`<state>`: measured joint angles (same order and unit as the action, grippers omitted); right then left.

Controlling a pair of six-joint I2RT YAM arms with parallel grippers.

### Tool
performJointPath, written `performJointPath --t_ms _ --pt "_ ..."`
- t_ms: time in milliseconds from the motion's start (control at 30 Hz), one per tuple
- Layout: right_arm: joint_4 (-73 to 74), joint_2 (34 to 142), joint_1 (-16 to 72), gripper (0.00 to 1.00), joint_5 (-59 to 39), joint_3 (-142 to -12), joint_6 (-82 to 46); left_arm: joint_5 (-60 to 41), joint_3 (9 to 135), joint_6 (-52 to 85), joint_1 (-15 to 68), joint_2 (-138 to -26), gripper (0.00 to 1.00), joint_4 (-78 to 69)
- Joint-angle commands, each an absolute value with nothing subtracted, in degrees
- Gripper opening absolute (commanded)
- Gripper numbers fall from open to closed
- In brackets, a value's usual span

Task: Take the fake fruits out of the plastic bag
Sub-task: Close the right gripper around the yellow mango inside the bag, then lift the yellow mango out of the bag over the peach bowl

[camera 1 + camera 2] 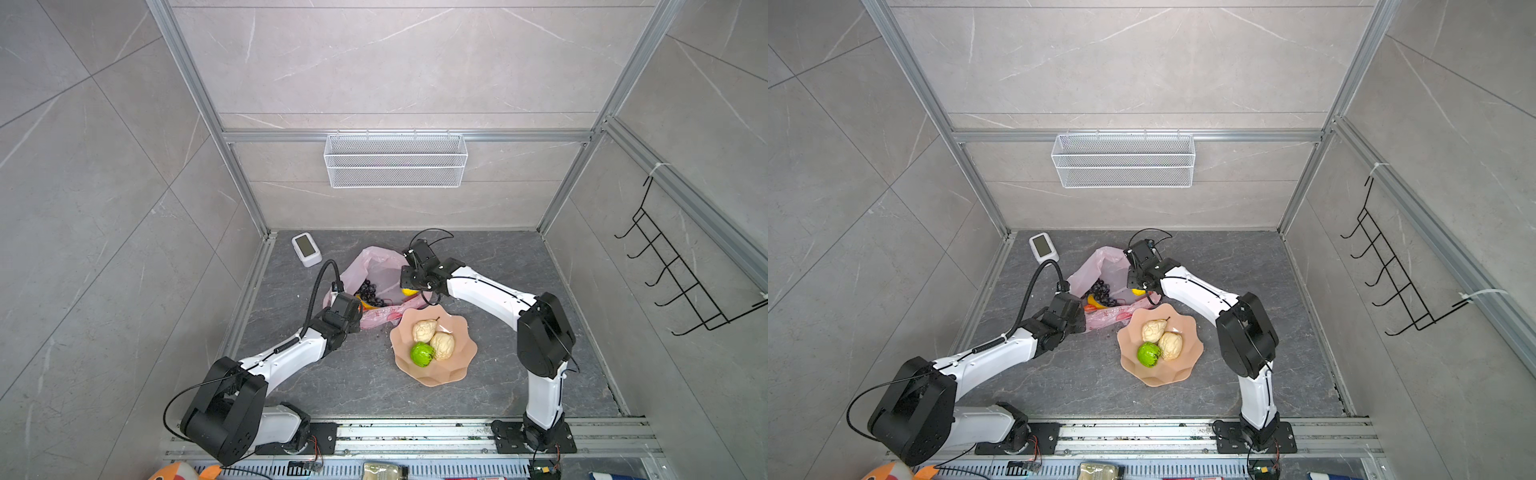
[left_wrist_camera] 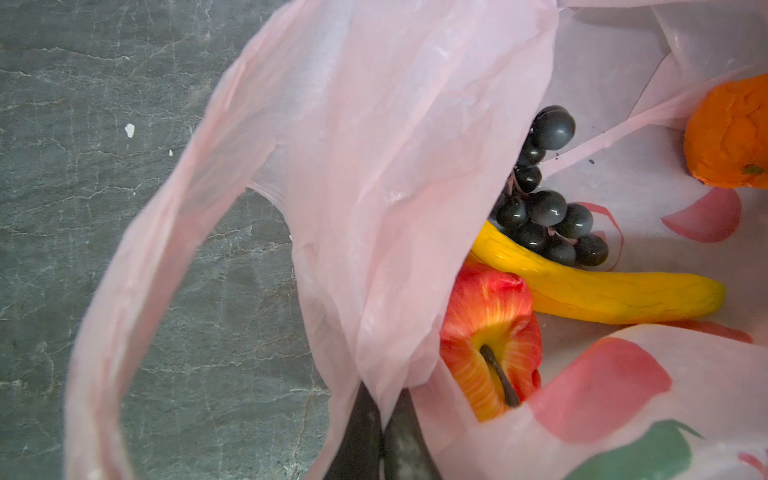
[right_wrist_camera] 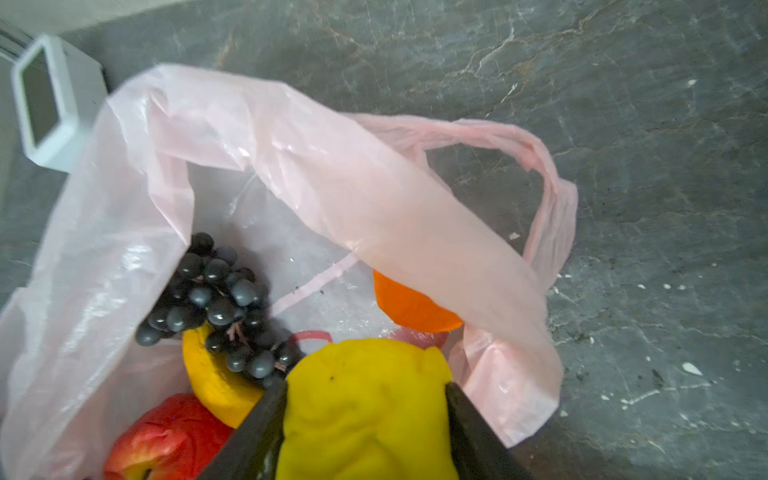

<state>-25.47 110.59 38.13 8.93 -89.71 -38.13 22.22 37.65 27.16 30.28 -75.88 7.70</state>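
Right wrist view showed the right gripper (image 3: pixel 365 399) clasping a yellow fruit (image 3: pixel 365 444) between its jaws inside the pink bag (image 3: pixel 332 178), grapes (image 3: pixel 216 299) just beside. The left gripper (image 2: pixel 382 419) pinched the bag's edge; next, the fruit seemingly needed lifting clear.

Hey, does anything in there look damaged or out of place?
Yes. The yellow fruit in the right pincer looks dented and lumpy, and the orange in the plastic bag is crumpled; white flecks litter the tabletop beside it.
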Motion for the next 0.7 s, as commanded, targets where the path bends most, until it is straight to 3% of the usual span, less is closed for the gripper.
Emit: performJointPath --t_ms 0,667 --pt "-18.5 107.2 36.8 0.55 3.5 -85.1 -43.0 22.8 38.9 26.5 30.4 -75.4 0.00 7.6" --pt "-11.0 80.1 32.9 0.55 -7.2 -55.6 -53.9 22.9 38.8 26.4 30.4 -75.0 0.00 7.7"
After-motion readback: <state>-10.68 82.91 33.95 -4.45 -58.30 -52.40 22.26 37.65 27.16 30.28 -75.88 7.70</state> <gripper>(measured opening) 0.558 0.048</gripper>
